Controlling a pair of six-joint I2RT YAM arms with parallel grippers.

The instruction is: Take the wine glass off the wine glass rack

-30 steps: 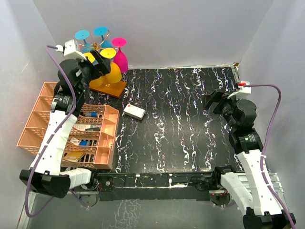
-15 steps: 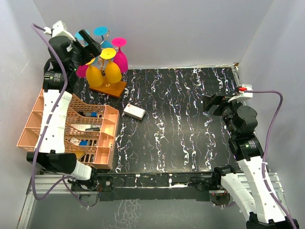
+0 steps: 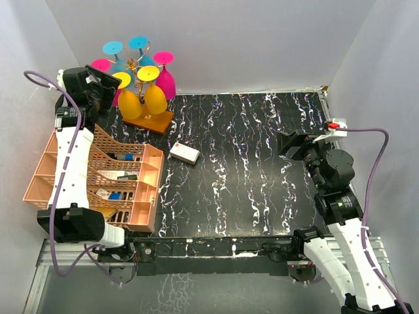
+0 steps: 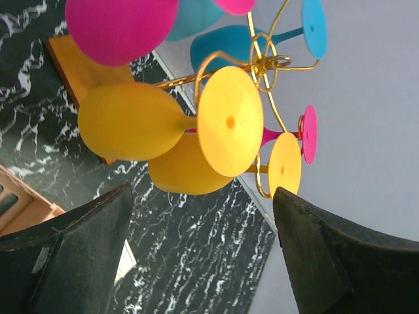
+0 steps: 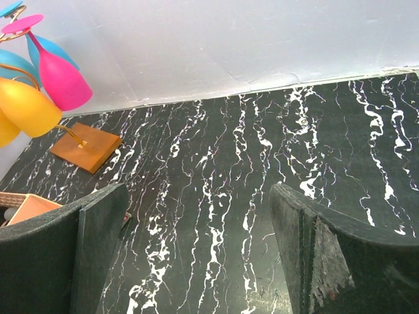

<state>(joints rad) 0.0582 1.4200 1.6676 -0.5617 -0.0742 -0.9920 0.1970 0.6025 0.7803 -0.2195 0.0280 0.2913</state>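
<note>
Item: wine glass rack, far-left corner of table, about 11 o'clock in top view. Six glasses hang foot-up, bowl-down.
Nearest glass: yellow wine glass. In left wrist view it lies across frame, bowl at 9 o'clock, foot at 3, ahead of jaws, not between them.
Left gripper: jaws wide, empty, near rack; glass at its 3 o'clock.
Right gripper: jaws wide, empty, well apart; rack at its 10 o'clock.
Judgement: left arm nearer.

Six wine glasses, one rack, one basket, one white box
</note>
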